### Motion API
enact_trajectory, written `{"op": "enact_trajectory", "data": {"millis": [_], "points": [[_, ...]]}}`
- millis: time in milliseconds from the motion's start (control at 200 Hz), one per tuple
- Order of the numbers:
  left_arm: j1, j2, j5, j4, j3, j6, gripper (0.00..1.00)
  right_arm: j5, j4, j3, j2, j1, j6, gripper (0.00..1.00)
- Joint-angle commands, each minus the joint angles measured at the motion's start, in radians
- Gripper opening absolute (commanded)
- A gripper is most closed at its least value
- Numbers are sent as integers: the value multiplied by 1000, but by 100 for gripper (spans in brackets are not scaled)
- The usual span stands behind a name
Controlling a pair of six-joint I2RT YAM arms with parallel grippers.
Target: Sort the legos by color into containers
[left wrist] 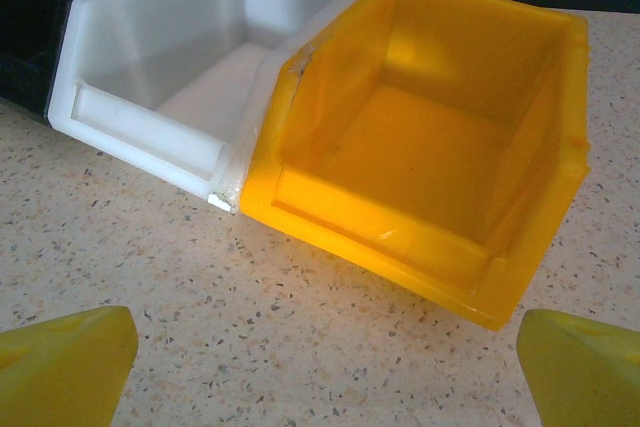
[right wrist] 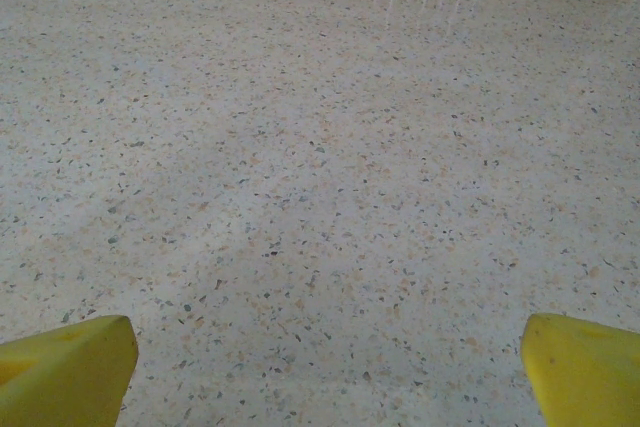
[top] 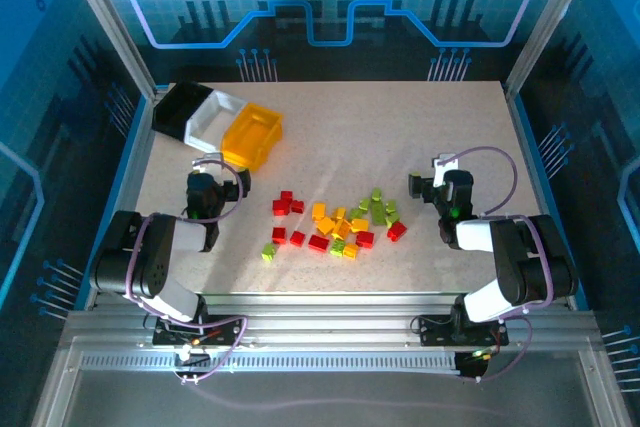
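1. legos (top: 338, 229): strewn in a loose patch on the near middle of the desk (top: 450, 127), between the two arms and well clear of every edge; mostly red toward the left of the patch, orange-yellow in the middle, lime green toward the right, with one green brick (top: 268, 252) apart at the near left.
2. at the far left corner of the desk: black bin (top: 178, 107), white bin (left wrist: 170, 77) and yellow bin (left wrist: 420, 147) in a slanting row, touching side to side, black nearest the corner, yellow nearest the desk's middle; bare floors in white and yellow; inside of black too dark to tell.
3. just on the near side of the yellow bin: left gripper (left wrist: 325, 367), facing that bin's front lip, jaws spread wide, nothing held; a strip of bare desk between.
4. right of the patch, near the green bricks: right gripper (right wrist: 325, 367), jaws likewise spread wide, nothing held, pointing over bare speckled desk toward the far edge.
5. between the patch and the bins: bare desk.
6. open room: widest over the far right half of the desk; hemmed by metal posts (top: 112, 27) at the far corners and blue panels (top: 600, 67) beyond the edges; purple cables (top: 492, 150) looped over each wrist.
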Motion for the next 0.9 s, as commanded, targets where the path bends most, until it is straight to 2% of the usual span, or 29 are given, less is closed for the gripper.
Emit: {"op": "enact_trajectory", "data": {"millis": [0,460,535,650,770,820,895], "points": [[12,3,24,6,16,17,99,6,47,12,-1,-2,-12,100],[13,-2,23,11,13,18,99,-33,43,13,-10,-21,-4,100],[12,-61,14,-36,12,14,99,1,-82,55,-68,-22,10,100],[12,-179,-23,-225,64,4,99,-4,-346,161,-142,-18,33,100],[9,-301,-39,-337,92,-54,99,22,-465,211,-199,17,89,100],[10,-349,-49,-335,94,-88,99,74,-528,237,-219,44,116,100],[12,-383,-82,-289,92,-172,99,249,-589,277,-231,100,155,100]]}}
